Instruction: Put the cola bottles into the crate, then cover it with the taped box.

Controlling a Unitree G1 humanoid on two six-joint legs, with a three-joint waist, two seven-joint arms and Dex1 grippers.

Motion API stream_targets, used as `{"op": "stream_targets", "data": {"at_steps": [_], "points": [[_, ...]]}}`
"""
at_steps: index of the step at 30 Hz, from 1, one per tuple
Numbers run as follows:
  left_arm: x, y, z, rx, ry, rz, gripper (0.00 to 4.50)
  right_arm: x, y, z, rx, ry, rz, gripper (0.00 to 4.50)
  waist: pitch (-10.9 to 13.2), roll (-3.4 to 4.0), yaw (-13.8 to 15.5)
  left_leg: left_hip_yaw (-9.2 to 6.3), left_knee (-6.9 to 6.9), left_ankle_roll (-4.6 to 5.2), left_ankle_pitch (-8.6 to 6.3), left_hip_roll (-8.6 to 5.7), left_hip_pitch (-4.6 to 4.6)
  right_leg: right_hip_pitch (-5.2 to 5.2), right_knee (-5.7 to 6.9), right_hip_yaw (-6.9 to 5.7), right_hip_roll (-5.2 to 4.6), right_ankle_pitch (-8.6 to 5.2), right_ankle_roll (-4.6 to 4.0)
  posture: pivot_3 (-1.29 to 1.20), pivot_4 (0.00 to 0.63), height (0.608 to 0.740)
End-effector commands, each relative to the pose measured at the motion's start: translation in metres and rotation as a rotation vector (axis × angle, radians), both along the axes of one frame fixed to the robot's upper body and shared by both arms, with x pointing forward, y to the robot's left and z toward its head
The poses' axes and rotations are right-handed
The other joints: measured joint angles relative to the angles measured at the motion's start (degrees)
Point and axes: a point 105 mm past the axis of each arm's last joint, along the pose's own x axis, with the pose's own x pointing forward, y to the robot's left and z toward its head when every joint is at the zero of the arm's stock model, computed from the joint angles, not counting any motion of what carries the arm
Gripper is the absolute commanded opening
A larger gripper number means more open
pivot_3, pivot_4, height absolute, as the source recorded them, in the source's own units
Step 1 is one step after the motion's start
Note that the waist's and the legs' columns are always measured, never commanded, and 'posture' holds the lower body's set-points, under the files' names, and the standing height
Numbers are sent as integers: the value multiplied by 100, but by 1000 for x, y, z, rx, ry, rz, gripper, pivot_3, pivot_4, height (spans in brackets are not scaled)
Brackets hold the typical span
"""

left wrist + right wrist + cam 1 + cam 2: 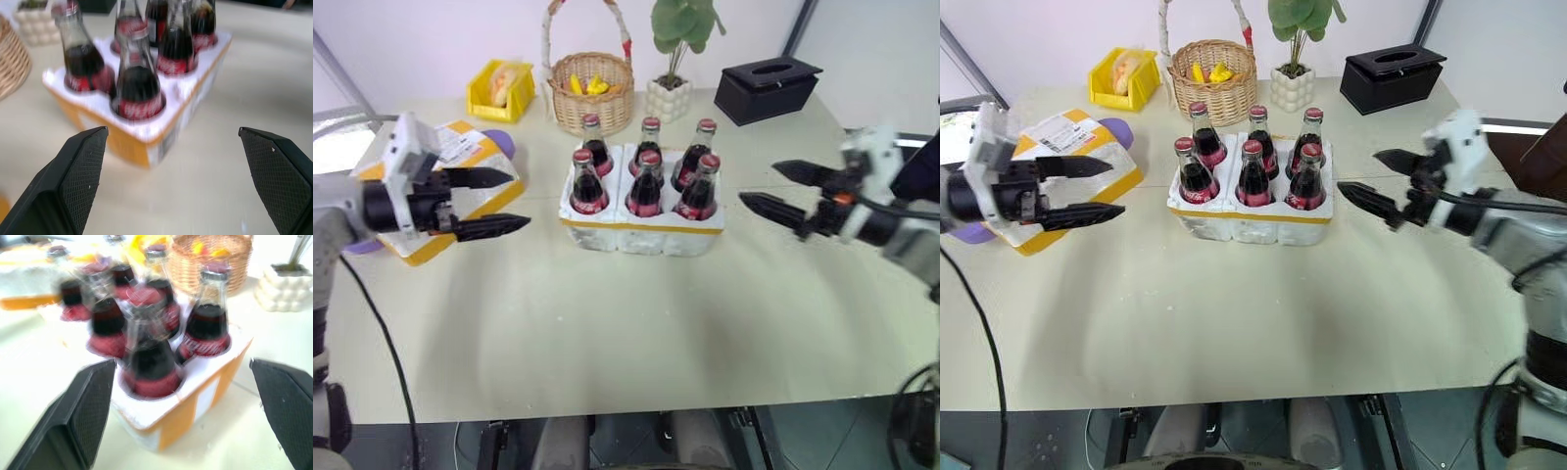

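Both my tools empty, jaws apart: left tool [494, 203] mid-left, right tool [771, 188] mid-right. Six cola bottles [646, 186] already in the crate [641, 233], centre. Taped box [460, 157] upper left: light foam, crushable, slick tape. Grip opposite sides.

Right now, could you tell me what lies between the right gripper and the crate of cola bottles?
Nothing: the head views show bare table between the open right gripper and the crate.

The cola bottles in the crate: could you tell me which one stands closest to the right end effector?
The front-row cola bottle at the crate's right end; it stands closest to the right end effector.
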Motion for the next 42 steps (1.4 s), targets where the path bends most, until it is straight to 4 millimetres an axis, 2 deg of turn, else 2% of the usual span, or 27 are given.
{"op": "stream_targets", "data": {"at_steps": [1, 3, 6, 8, 14, 18, 21, 24, 29, 32, 37, 42], "points": [[-7, 29, 15, 128, -126, 165, 4500, -28, 2, 19, -31, -37, 109, 4470, 0, 0, -6, 2, 0, 0, 0, 0, 0, -1, 0, 1, 0, 0, -1, 0, 150, 740], [-12, 49, 5, 224, -132, 262, 4500, -39, 4, 21, -26, -19, 157, 4470, 0, 0, -8, 7, 1, -1, 0, 2, 4, 0, -1, 5, 0, -2, -8, 0, 150, 740], [-19, 77, -7, 355, -144, 398, 4500, -45, 7, 21, -34, -6, 182, 4470, -1, 0, 4, 14, -1, -2, -1, 4, 6, -2, -2, 10, -1, -5, -17, 0, 150, 740], [-24, 93, -12, 411, -153, 477, 4500, -45, 8, 20, -22, 9, 181, 4470, -1, -2, 14, 15, 0, -3, -2, 5, 4, -4, -4, 10, -2, -5, -18, 0, 150, 740], [-56, 146, -40, 667, -140, 655, 4500, -37, 14, 16, -42, 8, 192, 4470, -1, -2, 11, 29, -9, -5, -3, 6, -3, -12, -28, 13, -10, 2, -27, 0, 150, 740], [-57, 178, -48, 777, -191, 777, 4500, -34, 16, 16, -41, 10, 200, 4470, -3, -4, 44, 29, -9, -6, -4, 8, -5, -17, -31, 12, -11, 4, -30, 0, 150, 740], [-46, 194, -52, 849, -273, 842, 4500, -31, 18, 19, -31, -1, 206, 4470, -6, -4, 43, 30, -11, -8, -5, 8, -6, -14, -43, 12, -15, 6, -33, 0, 150, 740], [-29, 199, -59, 855, -328, 871, 4500, -30, 19, 20, -21, -7, 205, 4470, -7, -7, 50, 34, -14, -8, -5, 8, -11, -14, -51, 11, -20, 9, -35, 0, 150, 740], [-3, 198, -83, 895, -353, 865, 4500, -29, 22, 21, -25, -22, 190, 4470, -9, -11, 30, 51, -16, -9, -6, 5, -15, -16, -55, 13, -29, 14, -32, 0, 150, 740], [3, 201, -92, 916, -334, 850, 4500, -29, 21, 25, -30, -37, 169, 4470, -11, -16, 0, 54, -17, -9, -6, 7, -14, -18, -53, 14, -26, 18, -26, 0, 150, 740], [5, 209, -94, 944, -328, 848, 4500, -28, 14, 28, -12, -53, 115, 4470, -12, -17, 22, 54, -16, -9, -5, 9, -9, -18, -45, 15, -24, 18, -26, 0, 150, 740], [21, 207, -97, 963, -385, 856, 4500, -30, 13, 28, -8, -52, 105, 4470, -15, -23, 63, 55, -11, -9, -5, 7, -9, -14, -44, 15, -28, 20, -27, 0, 150, 740]]}}
